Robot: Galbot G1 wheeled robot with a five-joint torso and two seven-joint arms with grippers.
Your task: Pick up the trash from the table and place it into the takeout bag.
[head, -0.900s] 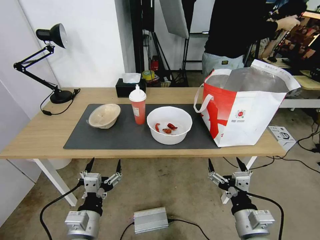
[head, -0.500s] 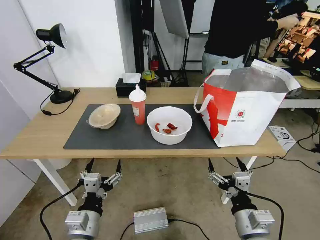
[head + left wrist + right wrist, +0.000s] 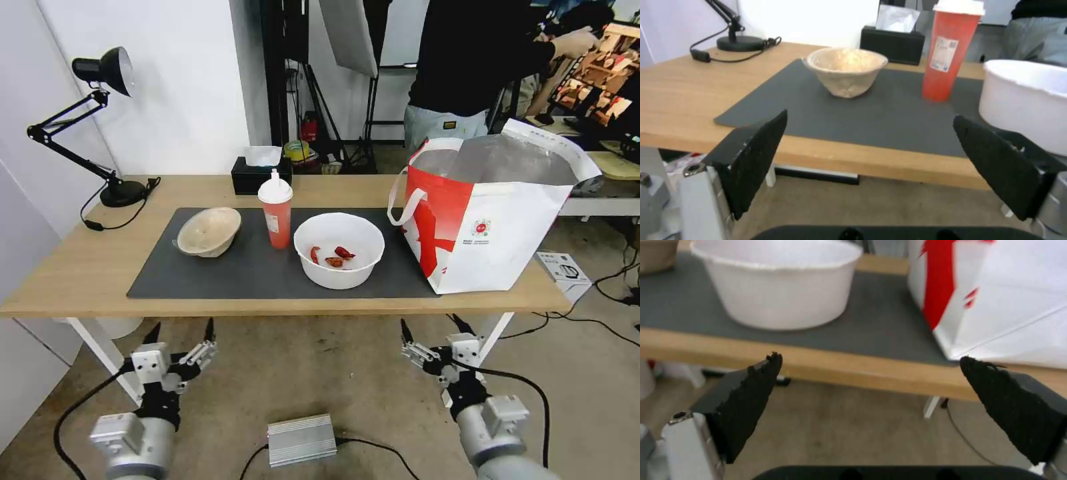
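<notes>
In front of the near edge of the table (image 3: 87, 280), over bare floor, hang both grippers, neither touching anything: left gripper (image 3: 181, 333) low on the left with jaws spread wide and empty, right gripper (image 3: 429, 326) low on the right, likewise wide and empty. Aimed nearly level toward the table from just above its height, probably as a ready pose before any reach, since nothing has been lifted yet. Laid out in a row on the dark grey mat (image 3: 253, 277), apparently for easy access from the near side: beige paper-pulp bowl (image 3: 208, 231) at the left, tilted a little; tall red drink cup (image 3: 276, 212) upright just right of it, white lid on; white plastic bowl (image 3: 339, 249) right again, upright, red food scraps (image 3: 331, 256) lying in its bottom. Standing at the right end of the table, partly on the mat, well clear of the white bowl: red-and-white takeout bag (image 3: 487, 220), mouth held open and foil lining showing, so drops from above look unobstructed. Set back at the far edge behind the cup, a black tissue box (image 3: 260, 175), outside the trash row; far left, a black desk lamp (image 3: 100, 127). Judged at the very start, all three pieces still out of the bag.
</notes>
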